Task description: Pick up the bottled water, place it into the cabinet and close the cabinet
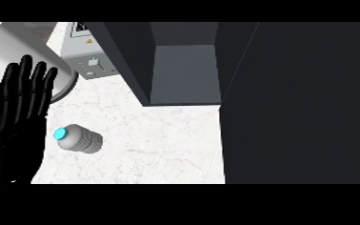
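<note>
At lower left: bottled water (79, 138) upright on bench (162, 143), untouched.
Left hand (25, 105): wide, fingers straight, resting.
Approach: curl around the bottle's side, keeping it upright.

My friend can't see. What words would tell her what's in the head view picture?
A water bottle with a blue cap stands on a white marble counter, in front of an open dark cabinet. The robot's black left hand rests open at the left edge, fingers up, beside the bottle. A grey appliance sits behind.
</note>
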